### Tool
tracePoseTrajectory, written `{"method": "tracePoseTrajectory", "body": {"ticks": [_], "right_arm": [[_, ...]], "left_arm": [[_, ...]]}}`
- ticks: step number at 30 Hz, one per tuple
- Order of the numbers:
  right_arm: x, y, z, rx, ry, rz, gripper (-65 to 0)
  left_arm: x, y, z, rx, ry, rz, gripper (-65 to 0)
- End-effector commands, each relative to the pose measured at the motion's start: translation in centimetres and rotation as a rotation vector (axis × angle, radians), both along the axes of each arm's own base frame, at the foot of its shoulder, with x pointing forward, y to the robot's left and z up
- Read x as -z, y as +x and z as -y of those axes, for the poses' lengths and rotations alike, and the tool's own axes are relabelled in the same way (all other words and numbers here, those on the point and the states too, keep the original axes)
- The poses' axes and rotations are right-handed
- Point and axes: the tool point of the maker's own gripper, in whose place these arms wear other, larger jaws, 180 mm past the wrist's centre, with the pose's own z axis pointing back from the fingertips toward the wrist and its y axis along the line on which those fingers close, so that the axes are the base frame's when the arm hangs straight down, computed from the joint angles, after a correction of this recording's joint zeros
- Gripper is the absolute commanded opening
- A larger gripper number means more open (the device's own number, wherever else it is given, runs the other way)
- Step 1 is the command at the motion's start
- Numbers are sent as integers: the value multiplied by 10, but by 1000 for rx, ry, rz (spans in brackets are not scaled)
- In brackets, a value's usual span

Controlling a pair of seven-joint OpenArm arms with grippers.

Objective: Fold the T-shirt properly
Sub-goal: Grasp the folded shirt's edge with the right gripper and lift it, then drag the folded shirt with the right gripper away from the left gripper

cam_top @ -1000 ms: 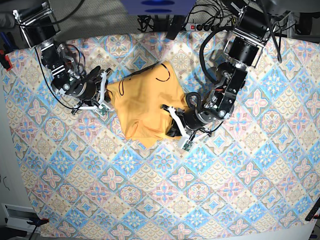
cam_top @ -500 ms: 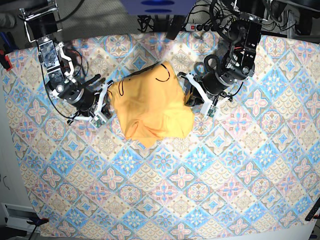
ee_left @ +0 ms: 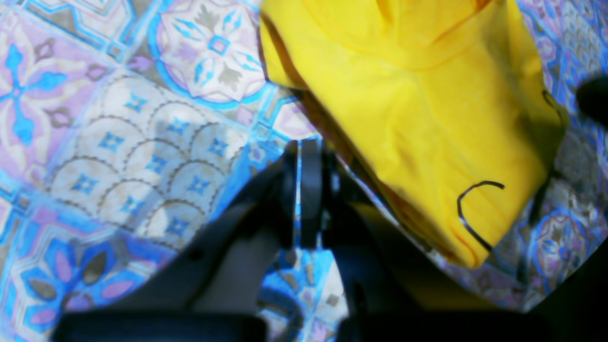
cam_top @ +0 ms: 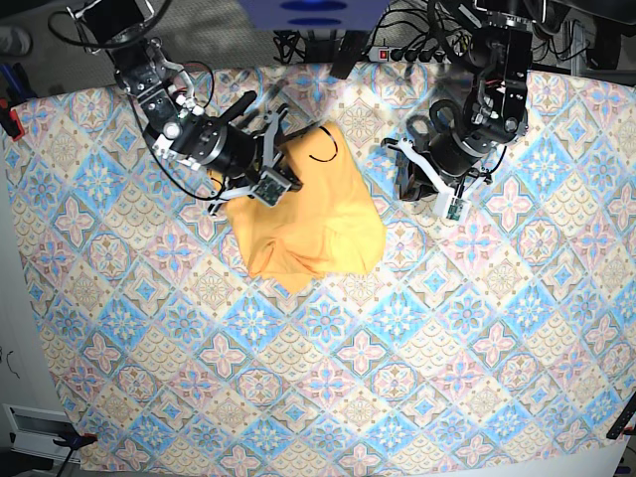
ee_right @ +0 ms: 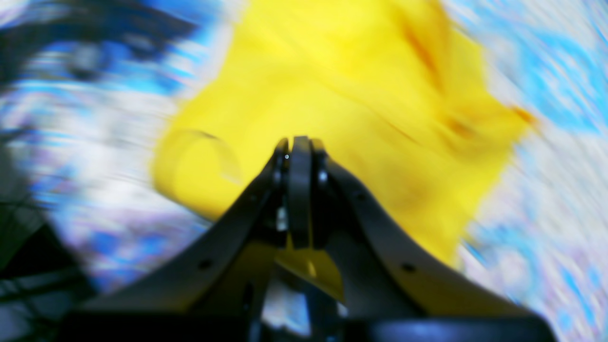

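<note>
Base view: folded T-shirt (cam_top: pixel 318 224) on patterned cloth (cam_top: pixel 397 378)

My left gripper (ee_left: pixel 304 156) has its jaws pressed together over the tile-patterned cloth (ee_left: pixel 118 142), holding nothing. Just beside it lies the bunched yellow T-shirt (ee_left: pixel 427 109), its thin dark neck trim (ee_left: pixel 468 209) curling.
</note>
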Motion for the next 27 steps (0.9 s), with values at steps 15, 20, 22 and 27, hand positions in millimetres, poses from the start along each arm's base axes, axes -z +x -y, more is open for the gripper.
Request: {"method": "tracePoseTrajectory", "body": {"ticks": [15,20,22,27], "right_arm": [[16,-27,-98,-214,86,-71,-650],[38,-13,-108,-210,53,-113,-650],[44,-5,-110,-194,50,-124,-650],[68,11,-100,-153,52,-144,-650]], "left_arm": [[-21,6,-40,-98,37,51,-648],[-28,8,-39,-93,36,69,-648],[-28,8,-39,-93,35,69,-648],[-28,8,-38,-94,33,69,-648]]}}
